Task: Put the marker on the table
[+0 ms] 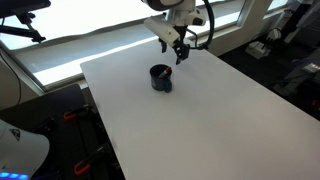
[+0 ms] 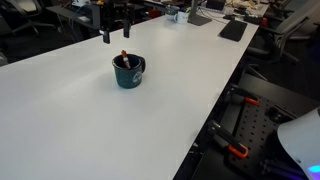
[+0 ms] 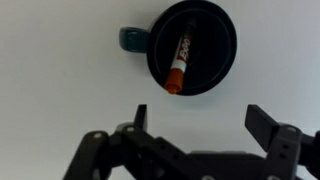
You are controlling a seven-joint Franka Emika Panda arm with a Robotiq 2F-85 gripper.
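Note:
The marker, a thin stick with a white body, red label and orange cap, lies inside the dark round cup in the wrist view. In both exterior views the cup stands on the white table, with the marker's tip poking above the rim. My gripper is open and empty, hovering above the table just beside the cup; it also shows in the exterior views.
The cup has a small handle. The table's edges drop to a dark floor with equipment. A window runs behind the table. Mugs, a monitor stand and a keyboard are at the table's far end.

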